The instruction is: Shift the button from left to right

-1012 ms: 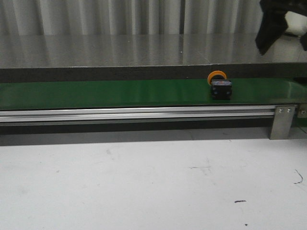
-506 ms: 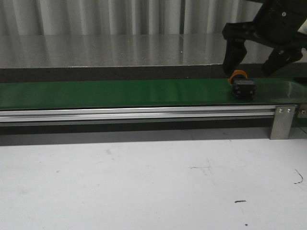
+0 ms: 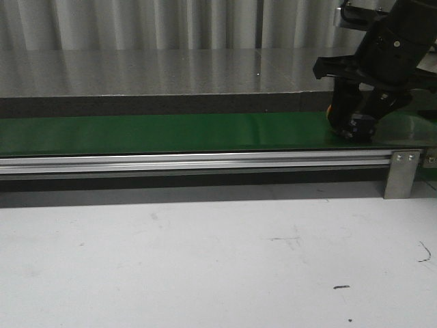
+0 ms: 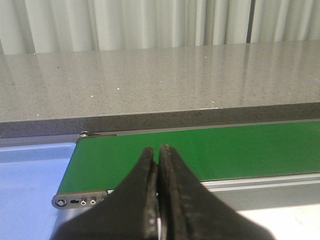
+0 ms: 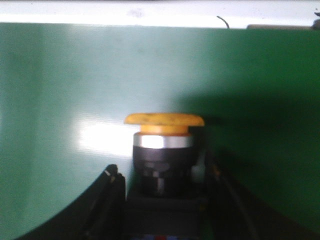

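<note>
The button [image 3: 360,127], a black block with an orange cap, sits on the green conveyor belt [image 3: 171,133] near its right end. My right gripper [image 3: 358,124] has come down over it, with a finger on each side. In the right wrist view the fingers [image 5: 112,195] press against both sides of the button's black body [image 5: 164,160], with the orange cap pointing away from the wrist. My left gripper [image 4: 158,151] is shut and empty, above the left end of the belt [image 4: 240,150]. It is out of the front view.
A grey speckled counter [image 3: 171,72] runs behind the belt, with curtains beyond it. An aluminium rail [image 3: 191,162] and a metal bracket [image 3: 401,174] front the belt. A white table [image 3: 205,260] lies nearest me. A blue surface [image 4: 30,170] lies past the belt's left end.
The button rode the belt rightward. My right gripper came in from the upper right, dropped over the button and closed around it.
</note>
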